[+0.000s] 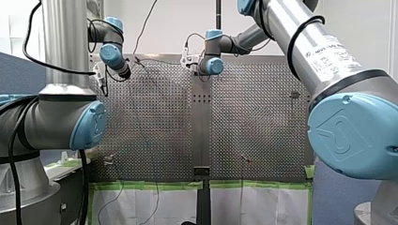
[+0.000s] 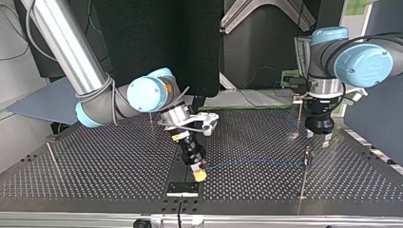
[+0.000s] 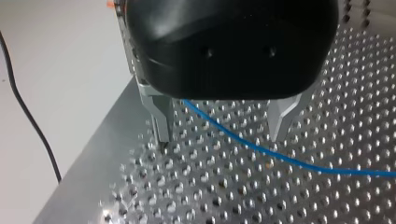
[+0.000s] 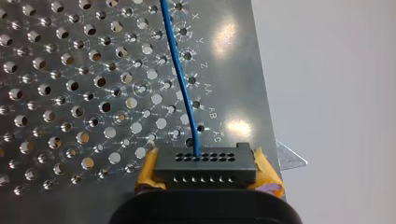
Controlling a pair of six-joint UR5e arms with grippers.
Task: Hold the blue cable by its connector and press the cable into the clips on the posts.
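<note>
In the right wrist view the black connector point(image 4: 205, 167) sits clamped between my right gripper's point(image 4: 208, 175) yellow pads point(image 4: 145, 172). The blue cable point(image 4: 183, 88) leaves it and runs ahead over the perforated table. From across the table, my right gripper point(image 2: 198, 171) hangs low near the table's near edge. The blue cable point(image 2: 256, 163) stretches from it to a thin post point(image 2: 309, 154) at the view's right. My left gripper point(image 2: 319, 137) hovers just behind that post. Its metal fingers point(image 3: 161, 123) stand apart, open, with the blue cable point(image 3: 261, 148) passing beneath them, untouched.
Two more thin posts point(image 2: 151, 118) point(image 2: 299, 114) stand further back on the perforated table point(image 2: 95, 166). A small black block point(image 2: 183, 187) is fixed at the near edge under my right gripper. Green tape point(image 1: 150, 185) lines the table's edge in the front view.
</note>
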